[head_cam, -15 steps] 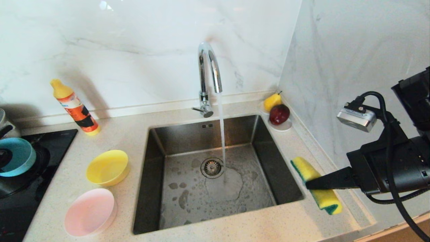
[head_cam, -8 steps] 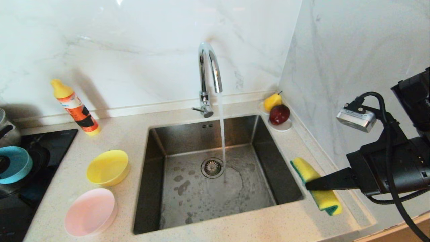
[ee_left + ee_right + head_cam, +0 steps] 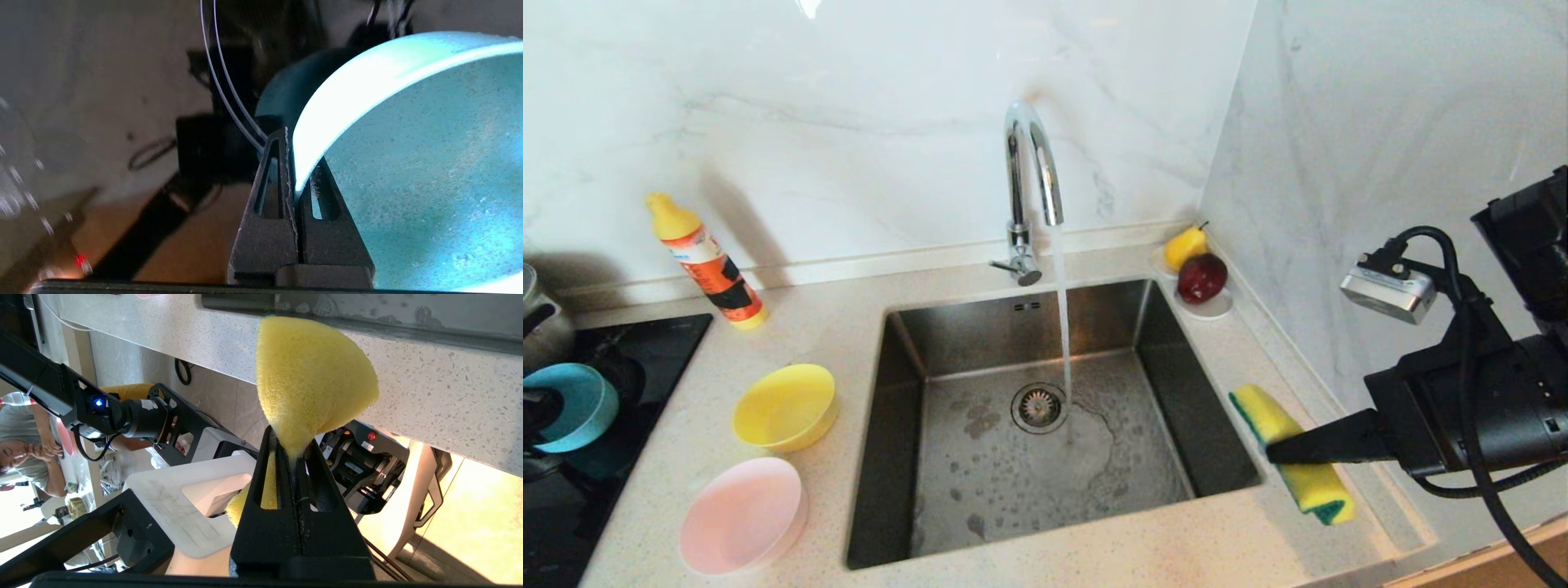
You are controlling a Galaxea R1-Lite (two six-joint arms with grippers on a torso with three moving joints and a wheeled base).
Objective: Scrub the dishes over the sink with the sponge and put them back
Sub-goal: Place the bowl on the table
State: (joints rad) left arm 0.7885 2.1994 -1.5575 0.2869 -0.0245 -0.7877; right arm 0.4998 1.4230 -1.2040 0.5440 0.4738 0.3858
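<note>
Two bowls [image 3: 768, 457] rest on speckled counter [image 3: 833, 327].

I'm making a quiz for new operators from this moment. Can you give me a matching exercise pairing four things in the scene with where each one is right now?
Things:
1. blue bowl
2. sponge
3. pink bowl
4. yellow bowl

Places:
A. pinched in the right hand, beside the sink on its right
B. on the counter left of the sink, nearest the front edge
C. clamped by its rim in the left hand, over the black cooktop
D. on the counter left of the sink, behind the pink one

Pairs: 1-C, 2-A, 3-B, 4-D
</note>
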